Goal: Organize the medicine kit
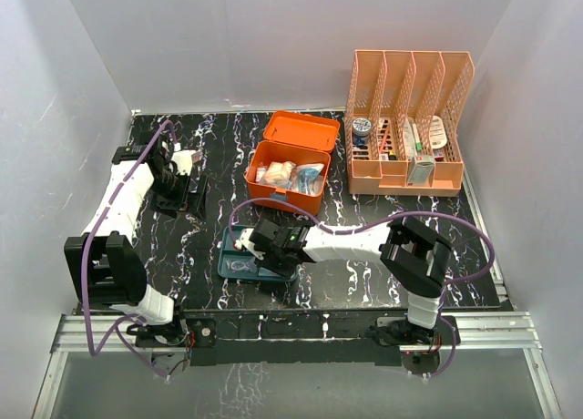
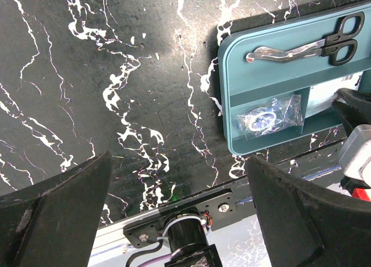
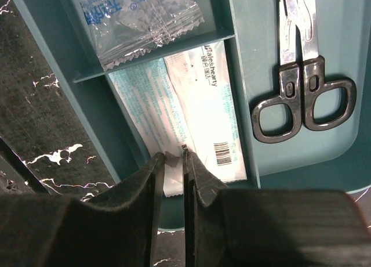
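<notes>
On your left, the left gripper [image 2: 179, 162] hangs over a bare stretch of the black, white-veined marble tabletop [image 2: 87, 75]. Its two fingers are spread as wide as they go, with nothing between them. Just right of it, you see the teal plastic divided tray [image 1: 225, 253] lying flat on the table, out of its box and in front of it. The tray's long compartment holds black-handled steel scissors [image 3: 301, 67]. One small compartment holds a clear crinkled plastic sachet [image 3: 145, 17], and the next holds flat white sealed packets [image 3: 208, 110], one printed with a barcode. Your right gripper [image 3: 172, 162] is down at the near end of that compartment. Its fingers are drawn in to a narrow slit, pinching the end edge of the packets, though you cannot tell which one it has. Behind the tray, at mid-table, stands the orange plastic medicine kit [image 1: 301, 130]. Its hinged lid is thrown back and loose wrapped supplies are heaped inside. Farther right, in the back corner, the tall peach slatted file organizer [image 1: 405, 178] stands upright, its slots filled with small boxes and tubes.
</notes>
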{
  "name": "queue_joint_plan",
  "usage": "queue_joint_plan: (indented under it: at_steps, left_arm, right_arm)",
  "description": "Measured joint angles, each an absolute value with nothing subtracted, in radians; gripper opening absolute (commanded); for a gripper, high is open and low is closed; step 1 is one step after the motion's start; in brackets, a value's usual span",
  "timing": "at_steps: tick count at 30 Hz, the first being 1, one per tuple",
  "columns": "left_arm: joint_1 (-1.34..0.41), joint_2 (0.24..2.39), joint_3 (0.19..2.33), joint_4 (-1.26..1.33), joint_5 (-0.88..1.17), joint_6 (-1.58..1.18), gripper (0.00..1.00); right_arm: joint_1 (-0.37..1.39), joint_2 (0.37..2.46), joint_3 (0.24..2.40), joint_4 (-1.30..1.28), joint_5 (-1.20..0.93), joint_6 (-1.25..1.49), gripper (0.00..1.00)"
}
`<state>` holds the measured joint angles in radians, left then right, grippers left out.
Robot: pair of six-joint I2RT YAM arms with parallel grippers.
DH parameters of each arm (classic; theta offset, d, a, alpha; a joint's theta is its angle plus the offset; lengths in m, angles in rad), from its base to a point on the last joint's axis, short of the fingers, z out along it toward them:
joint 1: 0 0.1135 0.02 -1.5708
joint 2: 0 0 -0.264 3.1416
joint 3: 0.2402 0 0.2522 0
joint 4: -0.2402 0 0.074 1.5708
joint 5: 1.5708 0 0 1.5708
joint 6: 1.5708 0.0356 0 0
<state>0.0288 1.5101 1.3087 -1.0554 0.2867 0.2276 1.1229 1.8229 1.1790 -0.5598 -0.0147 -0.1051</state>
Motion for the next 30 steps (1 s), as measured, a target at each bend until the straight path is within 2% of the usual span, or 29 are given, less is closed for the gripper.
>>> queue_joint_plan:
  at_steps: [3,5,7,11,15,19,23,28,30]
  left_arm:
    - [0.029,1.510,1.309,-1.056,0.287,0.228,0.99]
    - [0.029,1.510,1.309,-1.056,0.289,0.229,0.99]
    - [0.029,1.510,1.309,-1.056,0.294,0.236,0.99]
    - [0.014,1.510,1.313,-1.066,0.296,0.271,0.99]
    - [-0.060,1.496,1.333,-1.074,0.297,0.324,0.98]
    - [-0.172,1.467,1.348,-1.076,0.302,0.376,0.97]
    - [-0.297,1.459,1.360,-1.071,0.305,0.422,0.92]
    - [-0.446,1.459,1.355,-1.034,0.299,0.503,0.82]
    - [-0.492,1.458,1.346,-1.018,0.297,0.519,0.72]
  right_arm:
    - [1.124,1.823,1.178,-0.559,-0.004,-0.105,0.17]
    - [1.124,1.822,1.178,-0.558,-0.003,-0.104,0.22]
    - [1.124,1.821,1.178,-0.558,0.002,-0.101,0.33]
    - [1.124,1.805,1.193,-0.575,0.035,-0.081,0.62]
    - [1.117,1.740,1.276,-0.595,0.094,-0.063,0.76]
    - [1.073,1.622,1.391,-0.570,0.162,-0.039,0.78]
    - [0.947,1.507,1.446,-0.540,0.206,0.002,0.78]
    - [0.739,1.406,1.441,-0.545,0.241,0.053,0.78]
    - [0.674,1.373,1.429,-0.551,0.250,0.067,0.78]
